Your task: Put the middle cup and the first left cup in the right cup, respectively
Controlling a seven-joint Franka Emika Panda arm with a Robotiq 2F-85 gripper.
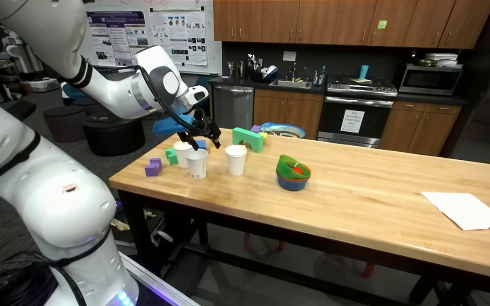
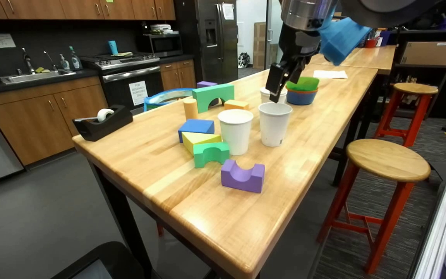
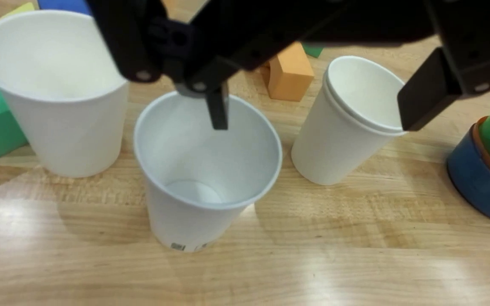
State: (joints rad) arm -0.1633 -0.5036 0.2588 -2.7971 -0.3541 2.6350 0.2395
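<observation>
Gripper (image 1: 206, 146) is spread, nothing held, near the middle paper cup (image 3: 206, 174), upright on the surface (image 1: 377, 182) between left paper cup (image 3: 62, 112) and double-rimmed right paper cup (image 3: 346, 123); advise straddling the middle one's wall and pinching lightly lest it buckle.

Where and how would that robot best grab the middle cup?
I'd bring the open jaws down from above onto the rim of the middle cup, one inside, one outside: it stands upright, mouth up, with nothing visible in it. The left cup stands close by, so reaching around the outside looks crowded.
</observation>
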